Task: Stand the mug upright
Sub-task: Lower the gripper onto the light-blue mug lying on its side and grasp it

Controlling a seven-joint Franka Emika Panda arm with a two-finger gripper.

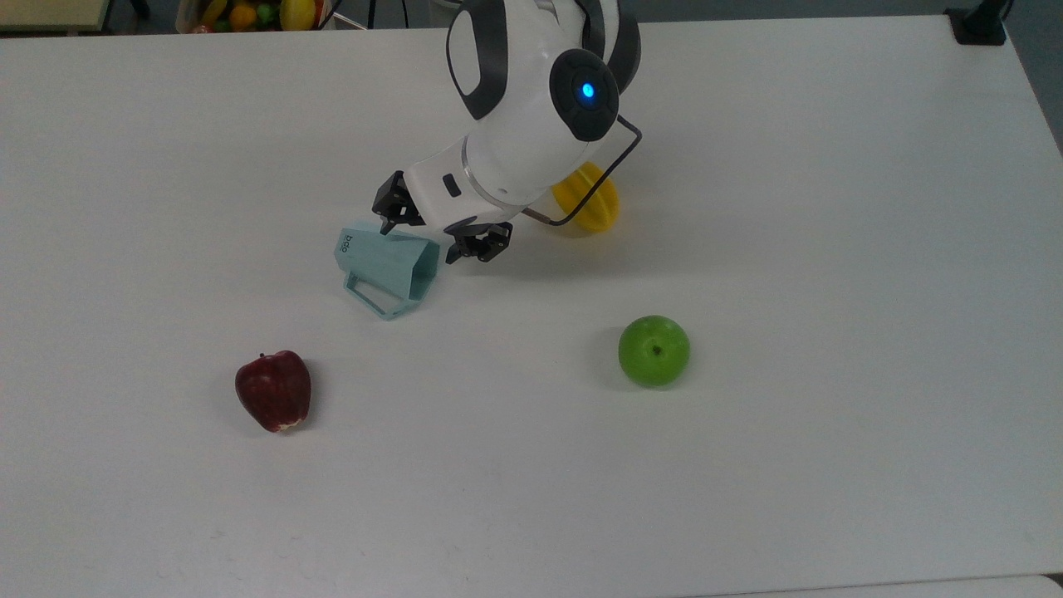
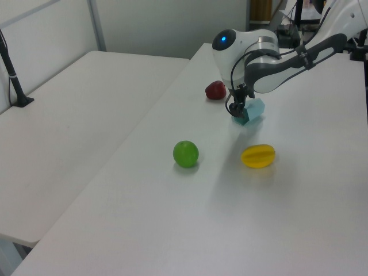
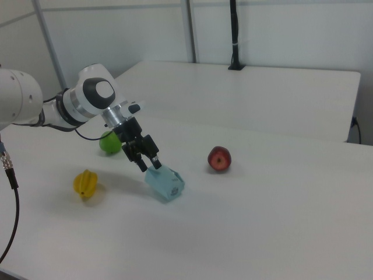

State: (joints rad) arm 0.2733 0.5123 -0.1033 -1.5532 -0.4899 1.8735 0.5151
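Top, left and right views of my workspace. The mug lies on its side on the white table, its open mouth toward the top view's right, its handle toward the top view's lower edge, and the dark lettering near its base at the top view's left. My gripper hangs at the mug's rim end with its fingers spread apart: one fingertip sits over the mug's upper wall, the other just off the rim on the top view's right. In the right view the gripper meets the mug at its upper edge; I cannot tell whether they touch. A yellow ridged fruit sits partly behind my arm, a green apple lies well apart toward the top view's lower right, and a red apple lies toward its lower left.
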